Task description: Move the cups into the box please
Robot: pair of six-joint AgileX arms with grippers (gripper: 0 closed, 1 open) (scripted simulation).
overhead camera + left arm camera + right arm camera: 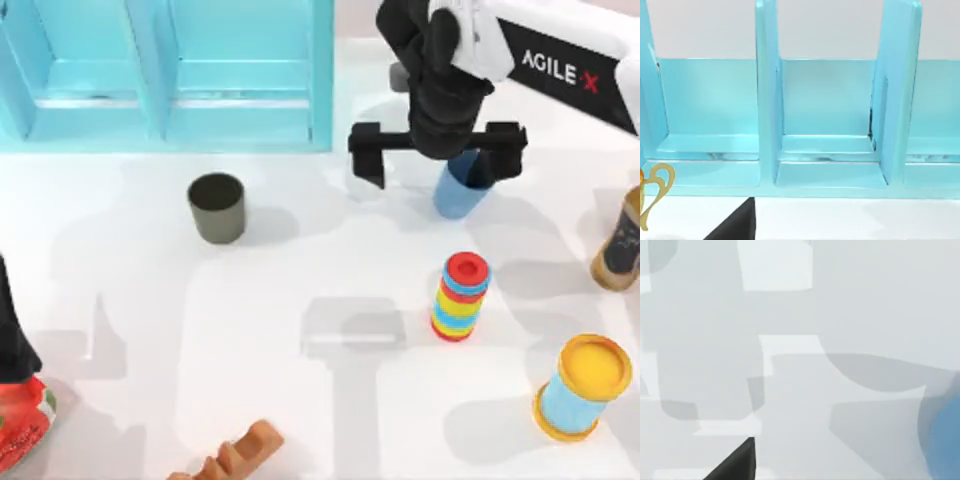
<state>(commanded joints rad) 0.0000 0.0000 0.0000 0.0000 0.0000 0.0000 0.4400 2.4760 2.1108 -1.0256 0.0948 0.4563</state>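
Right gripper [437, 151] hangs above the white desk [330, 400] with fingers spread wide, one finger over the small tapered blue cup [460, 192], which it does not clasp. The dark grey-olive tapered cup [217, 207] stands upright nearby, just before the large cyan divided box [170, 130]. Left arm [15, 330] parked at left edge.

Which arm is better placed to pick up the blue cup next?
Right. Its pincer hangs open directly over the blue cup, to the right of the box. The left arm sits at the table's left edge, nearer the dark cup.
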